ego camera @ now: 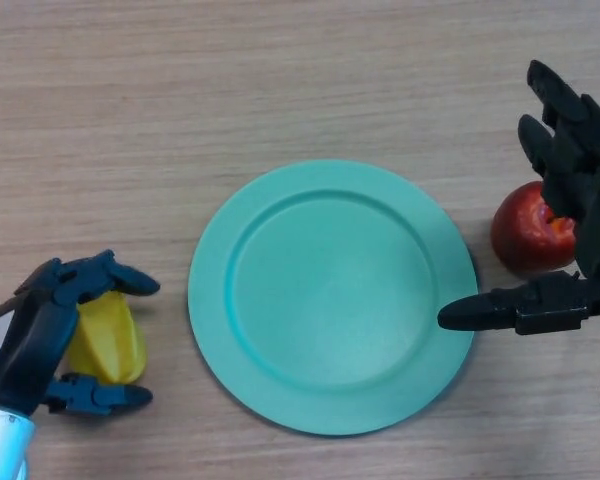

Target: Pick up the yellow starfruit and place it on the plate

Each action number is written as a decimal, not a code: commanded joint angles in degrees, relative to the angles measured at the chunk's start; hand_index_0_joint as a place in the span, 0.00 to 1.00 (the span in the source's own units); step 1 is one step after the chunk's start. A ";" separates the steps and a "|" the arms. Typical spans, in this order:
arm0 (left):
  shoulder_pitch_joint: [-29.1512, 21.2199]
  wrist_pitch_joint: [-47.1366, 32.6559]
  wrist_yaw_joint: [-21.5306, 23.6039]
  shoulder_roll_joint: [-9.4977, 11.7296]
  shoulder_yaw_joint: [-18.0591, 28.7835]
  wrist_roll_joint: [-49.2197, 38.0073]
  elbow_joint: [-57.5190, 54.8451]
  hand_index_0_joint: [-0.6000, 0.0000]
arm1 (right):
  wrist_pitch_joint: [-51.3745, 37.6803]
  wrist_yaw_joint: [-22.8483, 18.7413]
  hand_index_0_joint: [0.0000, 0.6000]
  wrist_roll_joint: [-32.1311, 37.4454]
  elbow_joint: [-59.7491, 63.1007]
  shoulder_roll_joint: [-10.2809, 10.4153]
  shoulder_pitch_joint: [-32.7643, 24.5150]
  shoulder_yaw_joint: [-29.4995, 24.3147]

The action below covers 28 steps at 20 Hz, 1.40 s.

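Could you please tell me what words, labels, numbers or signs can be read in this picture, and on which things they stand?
None: no text, label, brand, number or sign shows anywhere.
Plate: plain green, no marking.
Starfruit: plain yellow, no sticker; left robot hand is around it.
Apple: red, no sticker on the part that shows; partly behind the right robot hand.
Both robot hands: left dark blue, right black, no lettering.
Table: bare wood grain.
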 commanded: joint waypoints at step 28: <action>-12.59 6.26 1.84 -8.84 -18.36 0.57 -10.90 1.00 | -2.99 -1.21 0.00 3.09 -8.32 -1.06 -0.66 -2.96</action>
